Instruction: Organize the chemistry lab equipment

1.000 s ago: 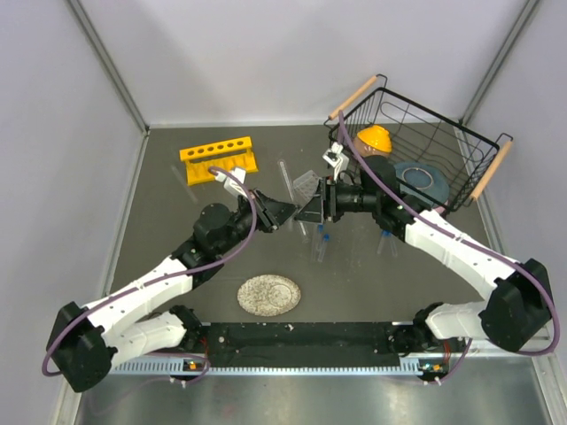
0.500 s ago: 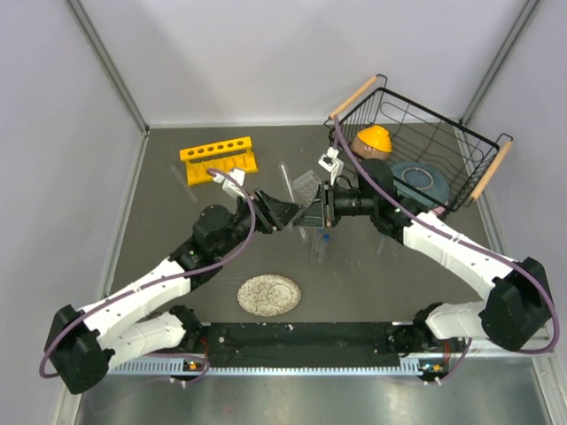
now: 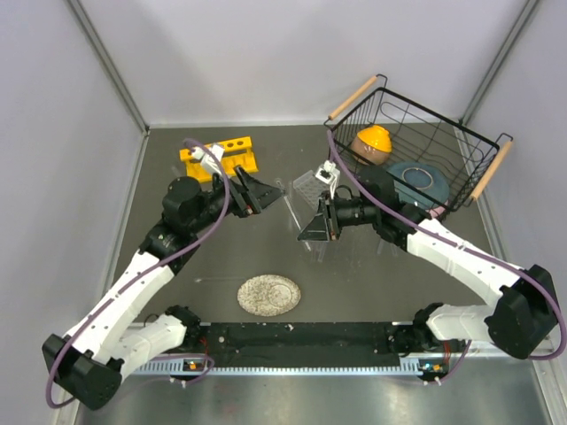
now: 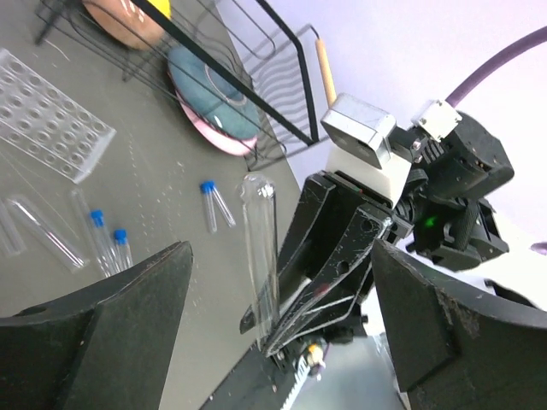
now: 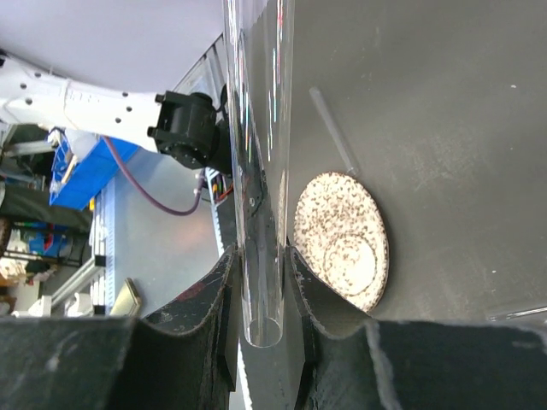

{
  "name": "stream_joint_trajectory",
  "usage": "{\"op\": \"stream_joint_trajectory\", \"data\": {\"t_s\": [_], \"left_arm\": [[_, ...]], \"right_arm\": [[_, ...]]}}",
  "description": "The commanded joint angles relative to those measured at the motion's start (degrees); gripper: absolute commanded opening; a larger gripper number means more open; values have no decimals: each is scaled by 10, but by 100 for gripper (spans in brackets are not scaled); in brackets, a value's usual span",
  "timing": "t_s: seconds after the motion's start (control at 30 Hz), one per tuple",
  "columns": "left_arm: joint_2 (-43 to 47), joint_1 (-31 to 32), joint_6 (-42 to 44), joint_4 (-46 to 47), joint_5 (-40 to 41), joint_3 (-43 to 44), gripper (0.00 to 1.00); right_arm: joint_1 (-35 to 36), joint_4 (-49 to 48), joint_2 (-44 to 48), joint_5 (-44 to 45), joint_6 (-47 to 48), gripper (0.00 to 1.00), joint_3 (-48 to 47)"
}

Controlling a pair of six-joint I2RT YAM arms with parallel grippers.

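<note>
One test tube (image 5: 256,128) is pinched in the right hand (image 5: 261,290), held over the table (image 3: 204,257). Left hand (image 3: 252,192) is spread, empty. No tubes are seen in the yellow rack (image 3: 226,152); vials (image 4: 209,201) are left loose. Mostly undone.

Dark table (image 3: 185,283), cluttered.
It bears a yellow rack (image 3: 241,150), grid rack (image 4: 51,115), loose test tubes (image 4: 43,231), blue-capped vials (image 4: 214,203), speckled plate (image 3: 268,294), wire basket (image 3: 354,96).
</note>
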State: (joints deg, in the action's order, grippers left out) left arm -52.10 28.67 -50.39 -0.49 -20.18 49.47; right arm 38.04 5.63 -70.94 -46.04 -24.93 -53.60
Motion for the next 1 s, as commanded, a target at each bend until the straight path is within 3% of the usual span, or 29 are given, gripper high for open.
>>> {"op": "stream_joint_trajectory", "data": {"t_s": [0.0, 0.87, 0.97], "left_arm": [[-34, -3, 19, -48, -104, 50, 88], [-68, -3, 42, -69, -124, 70, 17], [-62, -4, 66, -88, -104, 70, 15]], "right_arm": [[16, -3, 19, -26, 41, 9, -4], [21, 21, 20, -26, 87, 12, -7], [21, 33, 23, -27, 109, 22, -11]]}}
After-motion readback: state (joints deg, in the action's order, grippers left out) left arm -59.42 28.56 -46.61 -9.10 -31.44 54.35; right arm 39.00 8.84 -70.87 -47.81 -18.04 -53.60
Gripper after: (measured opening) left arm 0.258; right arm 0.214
